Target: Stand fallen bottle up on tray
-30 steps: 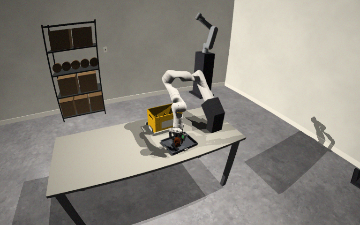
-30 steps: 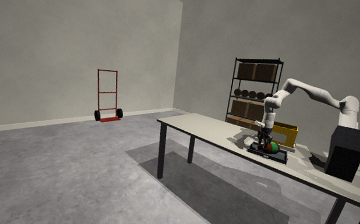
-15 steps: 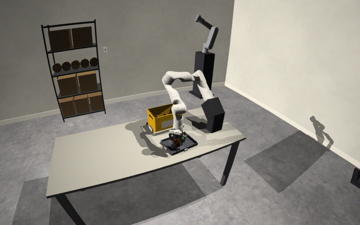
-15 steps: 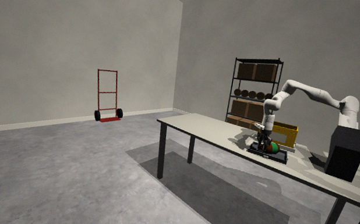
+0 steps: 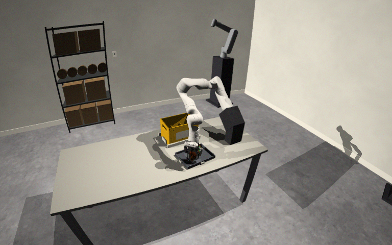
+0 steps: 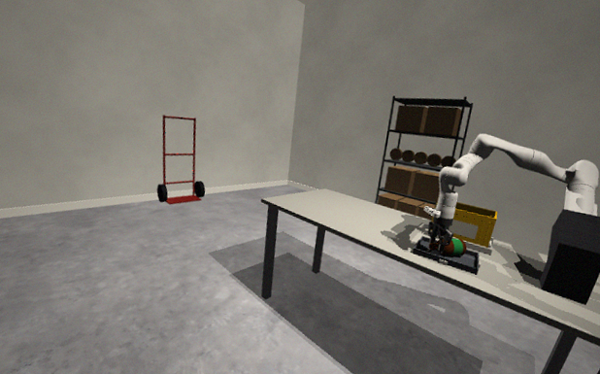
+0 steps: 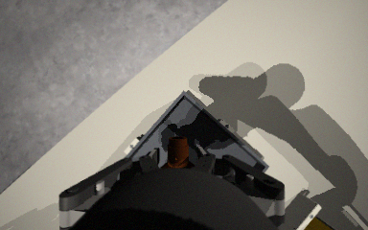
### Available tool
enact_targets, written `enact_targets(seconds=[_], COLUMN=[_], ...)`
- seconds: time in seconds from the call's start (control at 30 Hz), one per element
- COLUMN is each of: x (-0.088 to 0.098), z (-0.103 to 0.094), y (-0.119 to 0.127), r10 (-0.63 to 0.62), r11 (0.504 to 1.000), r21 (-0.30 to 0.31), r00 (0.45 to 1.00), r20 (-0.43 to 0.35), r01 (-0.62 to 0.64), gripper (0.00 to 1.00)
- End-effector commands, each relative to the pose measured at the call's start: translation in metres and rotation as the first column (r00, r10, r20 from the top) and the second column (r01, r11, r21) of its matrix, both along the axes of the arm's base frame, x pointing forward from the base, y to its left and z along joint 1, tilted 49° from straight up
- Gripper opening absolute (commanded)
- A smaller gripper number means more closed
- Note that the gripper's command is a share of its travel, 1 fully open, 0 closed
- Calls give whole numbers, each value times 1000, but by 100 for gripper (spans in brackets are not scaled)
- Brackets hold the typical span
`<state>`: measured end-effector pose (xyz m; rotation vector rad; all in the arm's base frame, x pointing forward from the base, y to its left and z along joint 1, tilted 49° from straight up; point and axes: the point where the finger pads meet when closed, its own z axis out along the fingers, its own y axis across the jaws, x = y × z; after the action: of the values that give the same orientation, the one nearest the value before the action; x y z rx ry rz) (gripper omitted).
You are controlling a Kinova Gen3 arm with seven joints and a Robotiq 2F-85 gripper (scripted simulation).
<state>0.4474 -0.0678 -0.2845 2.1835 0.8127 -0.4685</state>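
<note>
The bottle (image 5: 192, 156) (image 6: 459, 247) (image 7: 178, 151), brown with a green band, lies on its side on the dark tray (image 5: 206, 154) (image 6: 461, 265) (image 7: 181, 111). In the wrist view its narrow brown neck points up the picture, toward a tray corner. My gripper (image 5: 193, 154) (image 6: 437, 247) (image 7: 178, 153) points down over the tray, partly open, with one finger on each side of the neck. A gap shows between the neck and each finger in the wrist view. The bottle's body is hidden there behind the gripper. The yellow crate (image 5: 165, 133) (image 6: 484, 229) (image 7: 316, 225) stands upright behind the tray.
The crate's walls rise close to the arm. The arm's black base block (image 5: 234, 127) (image 6: 574, 267) stands on the table (image 5: 109, 170) (image 6: 341, 216) (image 7: 297, 29). The tray lies near the table's front edge. A shelf rack (image 5: 83, 79) (image 6: 420, 133) stands by the wall, away from the table.
</note>
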Motion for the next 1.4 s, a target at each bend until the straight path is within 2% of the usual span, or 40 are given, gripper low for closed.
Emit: enact_targets(seconds=[0.0,1.1,1.13,1.37], x=[1,1,1,1], z=[0,0,0,0], y=[1,1,1,1], r10=[1,1,1,1], r11=[1000,1000,1000,1000], r21=[1,1,1,1], r00=[1000,1000,1000,1000], r20=[1,1,1,1], r01=[-1,-1,-1,-1], gripper=[64,64,0,0])
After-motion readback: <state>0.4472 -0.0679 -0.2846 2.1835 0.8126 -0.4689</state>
